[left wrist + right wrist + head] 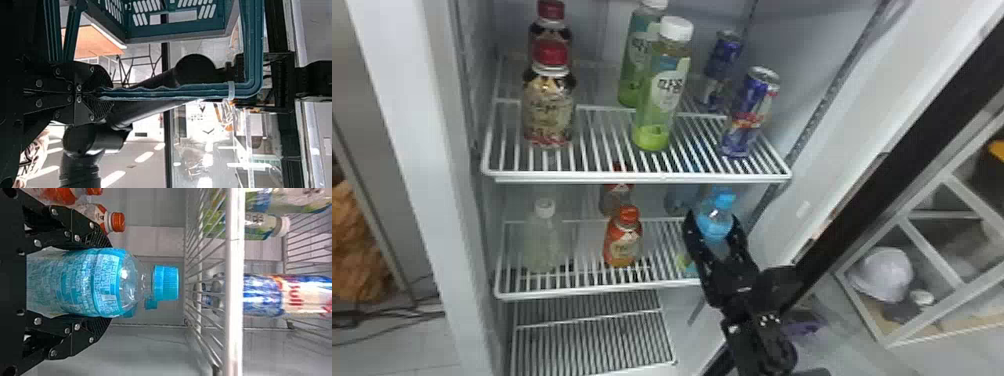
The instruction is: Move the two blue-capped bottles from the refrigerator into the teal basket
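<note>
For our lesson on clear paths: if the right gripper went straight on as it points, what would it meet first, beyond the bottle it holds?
Probably the second blue-capped bottle, behind the held bottle in the right gripper, though depth is unclear.

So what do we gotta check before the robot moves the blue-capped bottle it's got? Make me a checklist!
1. Right gripper gripping front bottle: ok, a finger on each side.
2. Front bottle upright: ok.
3. Its cap below the upper shelf: ok, there's a gap.
4. Front bottle off the middle shelf: cannot tell.
5. Left gripper holding the handle of the basket: ok.
6. Both bottles out of the fridge: not ok, the other bottle is behind.
</note>
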`<act>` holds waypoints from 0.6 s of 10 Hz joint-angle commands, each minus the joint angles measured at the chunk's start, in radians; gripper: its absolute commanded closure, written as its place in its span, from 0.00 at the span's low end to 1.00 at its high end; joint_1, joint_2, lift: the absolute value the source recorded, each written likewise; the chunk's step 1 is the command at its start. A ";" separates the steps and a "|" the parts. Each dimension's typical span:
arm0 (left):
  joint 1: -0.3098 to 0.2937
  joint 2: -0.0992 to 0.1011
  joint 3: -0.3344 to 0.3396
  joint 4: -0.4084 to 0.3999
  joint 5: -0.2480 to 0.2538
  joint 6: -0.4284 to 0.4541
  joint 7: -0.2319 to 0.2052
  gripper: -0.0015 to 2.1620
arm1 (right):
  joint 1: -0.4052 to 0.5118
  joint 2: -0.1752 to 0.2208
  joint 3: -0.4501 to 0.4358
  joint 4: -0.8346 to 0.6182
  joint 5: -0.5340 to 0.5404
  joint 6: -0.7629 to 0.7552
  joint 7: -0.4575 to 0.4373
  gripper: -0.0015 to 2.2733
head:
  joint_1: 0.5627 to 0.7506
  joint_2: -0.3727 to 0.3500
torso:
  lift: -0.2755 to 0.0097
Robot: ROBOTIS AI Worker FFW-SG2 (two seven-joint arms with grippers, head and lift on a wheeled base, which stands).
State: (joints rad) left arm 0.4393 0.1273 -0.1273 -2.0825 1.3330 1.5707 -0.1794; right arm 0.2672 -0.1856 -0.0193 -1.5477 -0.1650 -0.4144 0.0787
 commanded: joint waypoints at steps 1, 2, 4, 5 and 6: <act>0.000 0.000 0.000 0.000 0.000 0.000 0.000 0.55 | 0.076 0.000 -0.008 -0.098 -0.010 0.031 0.001 0.27 | 0.70 0.03 | 0.49; 0.000 0.000 0.000 0.000 0.000 0.000 0.000 0.55 | 0.118 0.000 -0.008 -0.145 -0.017 0.046 0.001 0.27 | 0.70 0.03 | 0.49; 0.000 0.000 0.000 0.000 0.000 0.000 0.000 0.55 | 0.179 0.002 -0.008 -0.223 -0.027 0.071 0.007 0.27 | 0.70 0.03 | 0.49; 0.000 0.000 0.000 0.000 0.000 0.000 0.000 0.55 | 0.211 0.002 -0.018 -0.270 -0.028 0.090 0.021 0.27 | 0.70 0.03 | 0.49; 0.000 0.000 0.002 0.000 0.000 0.000 0.000 0.55 | 0.246 0.002 -0.027 -0.321 -0.031 0.105 0.024 0.27 | 0.70 0.03 | 0.49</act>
State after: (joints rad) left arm 0.4393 0.1273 -0.1262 -2.0825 1.3330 1.5707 -0.1795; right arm 0.4935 -0.1841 -0.0413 -1.8412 -0.1951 -0.3180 0.1029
